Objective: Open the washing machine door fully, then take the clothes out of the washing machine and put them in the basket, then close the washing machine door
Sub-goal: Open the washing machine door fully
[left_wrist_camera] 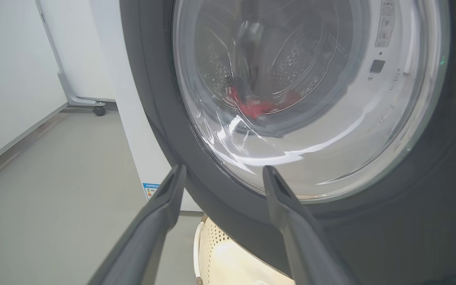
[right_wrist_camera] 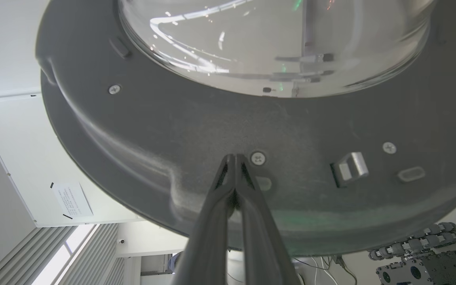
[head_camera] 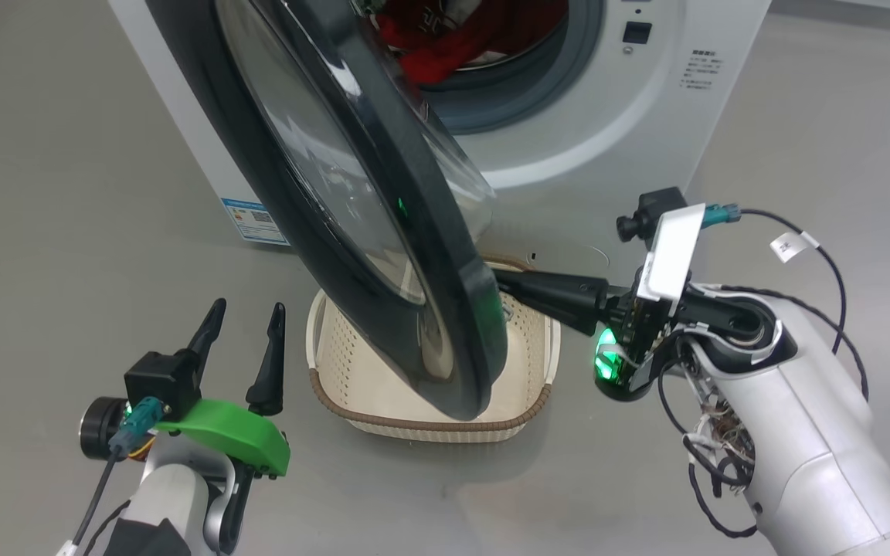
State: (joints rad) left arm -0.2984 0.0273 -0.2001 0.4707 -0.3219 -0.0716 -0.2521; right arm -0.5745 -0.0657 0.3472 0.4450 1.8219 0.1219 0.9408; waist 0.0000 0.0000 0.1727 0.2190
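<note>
Head view is showing the washing machine door (head_camera: 337, 193) standing only partly open, leaning out from the washing machine (head_camera: 630, 131) at 12 o'clock, so I am judging the first step as unfinished. The right gripper (right_wrist_camera: 234, 160) is pointing in from 3 o'clock with its fingers pressed together, holding nothing, the tips resting against the door's inner side beside a screw (right_wrist_camera: 258, 158). The left gripper (head_camera: 249, 305) is sitting at 7 o'clock, spread wide and empty, apart from the door. The clothes (head_camera: 453, 42) are lying inside the machine, and the basket (head_camera: 429, 425) at 6 o'clock, partly under the door, is looking empty. Unloading and closing are remaining.
</note>
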